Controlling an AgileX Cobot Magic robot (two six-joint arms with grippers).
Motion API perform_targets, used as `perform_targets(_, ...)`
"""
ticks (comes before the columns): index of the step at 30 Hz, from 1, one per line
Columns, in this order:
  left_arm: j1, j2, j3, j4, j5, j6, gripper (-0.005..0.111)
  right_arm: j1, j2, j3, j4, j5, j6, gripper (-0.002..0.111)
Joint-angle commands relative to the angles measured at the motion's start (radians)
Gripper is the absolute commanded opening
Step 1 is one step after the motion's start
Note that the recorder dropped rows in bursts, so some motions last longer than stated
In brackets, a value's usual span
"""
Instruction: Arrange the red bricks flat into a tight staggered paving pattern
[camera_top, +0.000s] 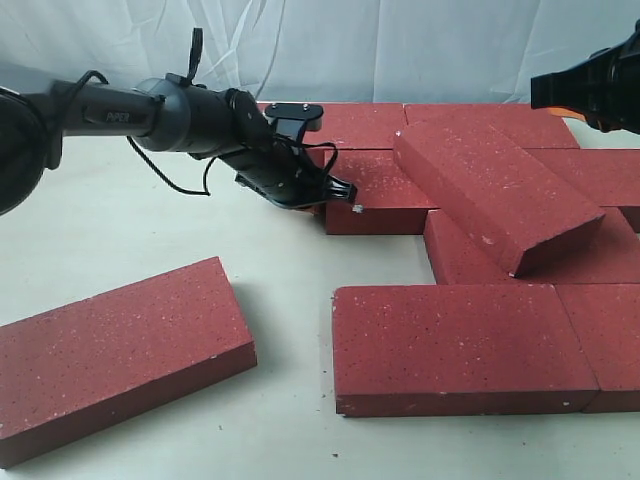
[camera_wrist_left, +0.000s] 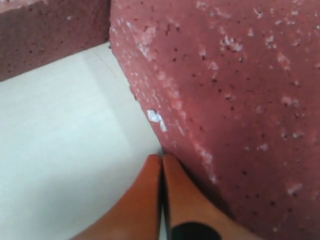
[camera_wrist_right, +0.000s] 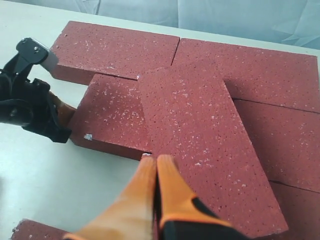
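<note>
You have one word to read here: "PIPER", in small pale capitals on the dark grey cylindrical forearm tube of the left arm (camera_top: 110, 116), seen in the exterior view. The lettering runs lengthwise along the tube, near the rounded black joint housing (camera_top: 18, 140) at that view's left edge. It is small and slightly soft, so read it with care.

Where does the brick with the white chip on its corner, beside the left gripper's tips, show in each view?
Exterior view: chipped brick mid-picture, second row, right end under the tilted brick.
Left wrist view: chipped brick fills most of it, just beyond the left gripper's shut tips.
Right wrist view: chipped brick between the left gripper and the tilted brick.
Shared landmark: the white chip on its corner.
</note>
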Motion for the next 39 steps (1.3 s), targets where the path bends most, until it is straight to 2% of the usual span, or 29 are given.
perform_targets(1, 0.035, 0.005, 0.001, 0.027, 0.041, -0.020, 0.000, -0.004, 0.001, 0.004, 0.000, -0.012, -0.003, -0.001)
perform_targets(9, 0.098, -0.031, 0.001, 0.072, 0.070, -0.037, 0.000, -0.004, 0.001, 0.004, 0.000, -0.014, -0.003, -0.001)
perform_targets(13, 0.121, -0.086, 0.001, 0.199, 0.131, -0.040, 0.000, -0.004, 0.001, 0.004, 0.000, -0.016, -0.003, -0.001)
perform_targets(16, 0.144, -0.172, 0.001, 0.325, 0.208, -0.101, 0.000, -0.004, 0.007, 0.004, 0.008, -0.016, -0.007, -0.001)
perform_targets(19, 0.167, -0.270, 0.038, 0.392, 0.293, -0.107, 0.000, 0.010, 0.021, 0.004, 0.066, 0.003, -0.098, -0.001)
perform_targets(23, 0.200, -0.440, 0.180, 0.417, 0.316, -0.113, 0.000, 0.094, 0.050, 0.004, 0.220, 0.058, -0.291, -0.001)
perform_targets(26, 0.222, -0.568, 0.322, 0.417, 0.314, -0.125, 0.000, 0.178, 0.084, 0.004, 0.291, 0.089, -0.361, -0.001)
perform_targets(32, 0.270, -0.831, 0.599, 0.415, 0.310, -0.135, 0.000, 0.328, 0.176, 0.004, 0.289, 0.087, -0.364, -0.001)
perform_targets(39, 0.337, -1.121, 0.758, 0.422, 0.341, -0.191, 0.000, 0.444, 0.246, 0.004, 0.278, 0.074, -0.371, -0.001)
